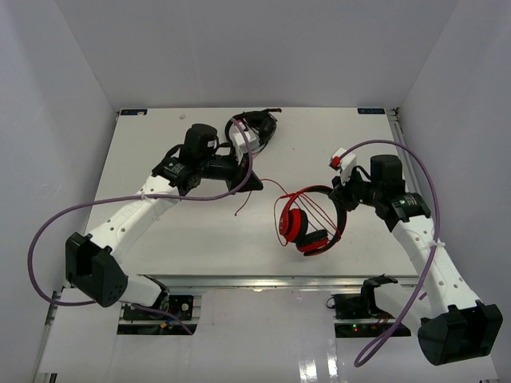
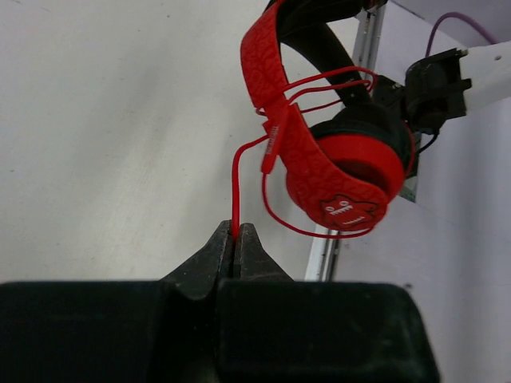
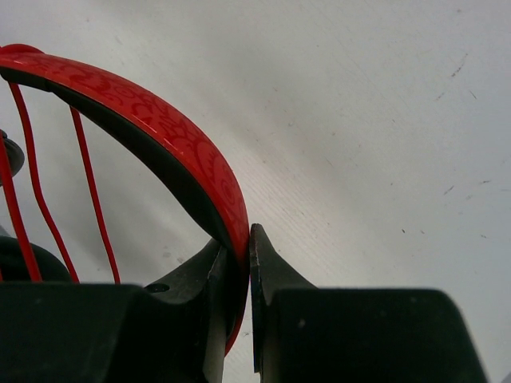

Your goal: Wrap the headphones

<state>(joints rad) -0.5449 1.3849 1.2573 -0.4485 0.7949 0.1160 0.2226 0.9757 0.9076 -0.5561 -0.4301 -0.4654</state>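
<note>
The red headphones (image 1: 307,226) are held above the table right of centre, ear cups low, with the thin red cable (image 1: 316,209) looped several times across the band. My right gripper (image 1: 341,194) is shut on the band's right side; in the right wrist view its jaws (image 3: 248,239) pinch the red headband (image 3: 160,120) beside cable strands (image 3: 89,199). My left gripper (image 1: 254,184) is shut on the cable, which runs down from its tips (image 2: 236,230) to the headphones (image 2: 327,163). A loose cable end (image 1: 243,208) hangs below it.
A black object, seemingly other headphones (image 1: 261,124), lies at the table's back edge behind my left wrist. The table's metal front rail (image 2: 326,247) runs just in front of the hanging ear cup. White walls close in the left, right and back sides.
</note>
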